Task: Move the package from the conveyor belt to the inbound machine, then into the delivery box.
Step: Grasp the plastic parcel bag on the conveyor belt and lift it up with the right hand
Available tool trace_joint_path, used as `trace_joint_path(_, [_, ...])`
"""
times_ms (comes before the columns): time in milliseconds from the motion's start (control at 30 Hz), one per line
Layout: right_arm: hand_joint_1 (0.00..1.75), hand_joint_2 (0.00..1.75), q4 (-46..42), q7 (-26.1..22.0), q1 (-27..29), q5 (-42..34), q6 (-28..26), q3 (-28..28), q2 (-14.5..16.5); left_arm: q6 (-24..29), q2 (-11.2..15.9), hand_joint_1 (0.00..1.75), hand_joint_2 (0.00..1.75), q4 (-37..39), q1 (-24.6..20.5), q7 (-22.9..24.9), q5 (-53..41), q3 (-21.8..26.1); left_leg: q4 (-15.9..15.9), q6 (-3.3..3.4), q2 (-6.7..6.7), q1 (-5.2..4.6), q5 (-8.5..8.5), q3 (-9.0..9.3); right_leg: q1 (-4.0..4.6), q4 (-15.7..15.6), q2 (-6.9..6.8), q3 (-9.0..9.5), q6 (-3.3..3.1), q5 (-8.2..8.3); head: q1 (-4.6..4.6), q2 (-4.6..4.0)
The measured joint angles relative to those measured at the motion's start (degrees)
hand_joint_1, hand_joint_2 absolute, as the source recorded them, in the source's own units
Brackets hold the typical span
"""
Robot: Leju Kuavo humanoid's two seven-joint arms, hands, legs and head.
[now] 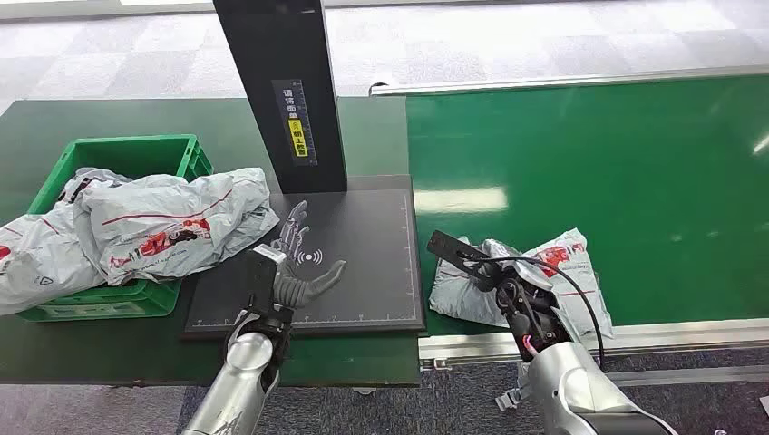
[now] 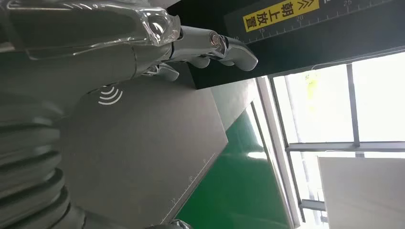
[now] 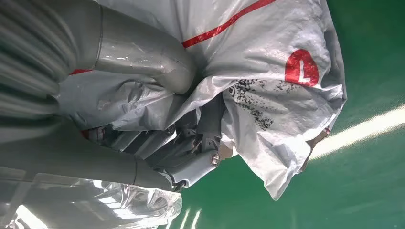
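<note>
Right hand (image 3: 157, 138) gripping grey package (image 3: 267, 95)

Parcel-sorting station: conveyor belt (image 1: 635, 172), scanner platform (image 1: 363, 236)

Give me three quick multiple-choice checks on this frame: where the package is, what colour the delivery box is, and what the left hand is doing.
1. Where is the package the right hand is on?
A. on the green conveyor belt
B. on the dark scanner pad
C. in the crate

2. What colour is the delivery box?
A. blue
B. green
C. grey

3. What is the left hand doing?
A. gripping a package
B. resting in the crate
C. holding nothing, over the inbound machine's pad

Answers: 1 A, the grey bag lies on the belt beside the pad, with the right hand's fingers dug into its folds. 2 B, its rim and walls are green. 3 C, its fingers are apart with nothing in them.
</note>
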Motion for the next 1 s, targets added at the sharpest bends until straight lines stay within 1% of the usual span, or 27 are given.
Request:
trace_joint_path(67, [1.75, 1.75, -0.05, -1.95, 0.01, -0.33, -1.35, 0.12, 0.10, 0.10, 0.02, 0.00, 1.75, -0.05, 0.08, -0.13, 0.02, 0.02, 0.00, 0.00, 0.01, 0.00, 0.00, 0.00, 0.00, 0.00, 0.00, 0.00, 0.00, 0.00, 0.00, 0.00])
trace_joint_path(200, [1.75, 1.75, -2.31, -9.97, 0.35, -3.56, -7.81, 0.50, 0.67, 0.31, 0.34, 0.00, 1.75, -1.43, 1.42, -0.74, 0.14, 0.10, 0.00, 0.00, 0.05, 0.00, 0.00, -0.01, 0.00, 0.01, 0.02, -0.02, 0.00, 0.00, -0.02, -0.01])
trace_joint_path(267, [1.75, 1.75, -4.20, -11.71, 0.51, -4.85, -9.13, 0.53, 1.04, 0.32, 0.57, 0.00, 1.75, -2.43, 2.29, -0.95, 0.17, 0.19, 0.00, 0.00, 0.03, 0.01, 0.00, -0.02, 0.01, 0.00, 0.01, -0.04, 0.00, 0.00, -0.02, 0.00])
trace_joint_path(400, [1.75, 1.75, -6.52, -12.05, 0.83, -5.29, -9.36, 0.58, 1.44, 0.32, 0.84, 0.00, 1.75, -3.68, 3.19, -1.08, 0.19, 0.35, -0.01, 0.00, 0.00, 0.01, 0.00, -0.05, 0.01, 0.00, 0.00, -0.05, 0.00, -0.01, -0.01, -0.01])
trace_joint_path(633, [1.75, 1.75, -7.96, -12.08, 1.48, -5.32, -9.43, 0.63, 1.62, 0.32, 1.02, 0.00, 1.75, -4.63, 3.68, -1.08, 0.19, 0.49, -0.01, 0.00, 0.00, 0.00, 0.00, -0.06, 0.00, 0.00, 0.00, -0.05, 0.00, 0.00, 0.00, 0.00])
trace_joint_path(733, [1.75, 1.75, -8.70, -13.14, 1.93, -6.56, -10.43, 0.63, 1.72, 0.32, 1.05, 0.00, 1.75, -4.84, 3.84, -1.14, 0.20, 0.57, -0.01, 0.00, 0.00, 0.00, 0.00, -0.06, 0.01, 0.00, 0.00, -0.07, 0.00, 0.00, -0.01, 0.00])
trace_joint_path(800, [1.75, 1.75, -10.20, -14.96, 2.68, -9.17, -12.75, 0.61, 1.83, 0.38, 1.09, 0.00, 1.75, -5.02, 3.98, -1.47, 0.31, 0.62, -0.01, 0.00, 0.00, 0.01, 0.00, -0.09, 0.01, 0.01, 0.00, -0.10, 0.00, 0.00, -0.01, -0.01])
trace_joint_path(900, [1.75, 1.75, -15.12, -18.28, 4.00, -15.19, -17.52, 0.36, 2.11, 0.71, 1.11, 0.00, 1.75, -5.65, 4.13, -2.60, 1.08, 0.73, -0.01, 0.00, 0.02, 0.01, 0.00, -0.12, 0.01, 0.01, 0.00, -0.14, 0.00, 0.00, 0.00, -0.01])
trace_joint_path(967, [1.75, 1.75, -19.33, -21.84, 5.00, -19.89, -20.99, -0.03, 2.40, 1.44, 1.11, 0.00, 1.75, -6.03, 4.13, -3.45, 1.67, 0.84, -0.01, 0.00, 0.01, 0.01, 0.00, -0.12, 0.01, 0.00, 0.00, -0.15, 0.00, -0.01, 0.00, -0.01])
trace_joint_path(1000, [1.75, 1.75, -21.47, -24.40, 5.67, -22.64, -22.82, -0.31, 2.61, 1.94, 1.10, 0.00, 1.75, -6.14, 4.12, -3.82, 1.83, 0.89, -0.01, 0.00, -0.01, 0.01, 0.00, -0.12, 0.01, 0.00, 0.00, -0.15, 0.00, -0.01, 0.00, -0.01])
